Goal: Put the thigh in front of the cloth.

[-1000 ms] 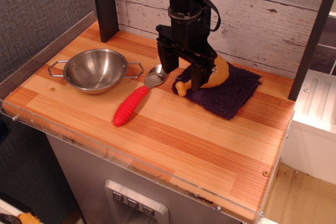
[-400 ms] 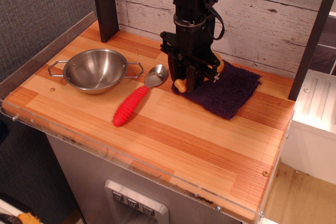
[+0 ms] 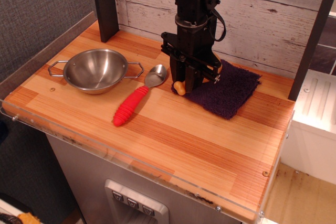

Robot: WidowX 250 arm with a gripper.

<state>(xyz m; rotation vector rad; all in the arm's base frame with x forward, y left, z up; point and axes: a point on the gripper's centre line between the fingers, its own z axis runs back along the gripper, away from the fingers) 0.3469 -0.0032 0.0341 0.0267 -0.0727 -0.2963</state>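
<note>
The thigh [image 3: 179, 87] lies at the left edge of the dark purple cloth [image 3: 227, 91]. Its tan-orange knobbed bone end shows, poking out to the left below the fingers. Its bulbous end is mostly hidden behind the gripper. My black gripper [image 3: 187, 83] points straight down over the cloth's left part, with its jaws drawn in around the thigh. The cloth lies flat at the back right of the wooden table [image 3: 184, 140].
A steel bowl [image 3: 97, 70] with two handles stands at the left. A red-handled spoon [image 3: 135, 100] lies between the bowl and the cloth, its metal scoop close to the thigh's bone end. Dark posts rise at the back left [image 3: 105, 6] and right [image 3: 313, 35].
The gripper's jaws, wide open astride the thigh a second ago, have closed on it. Most of the thigh is now hidden behind the fingers.
</note>
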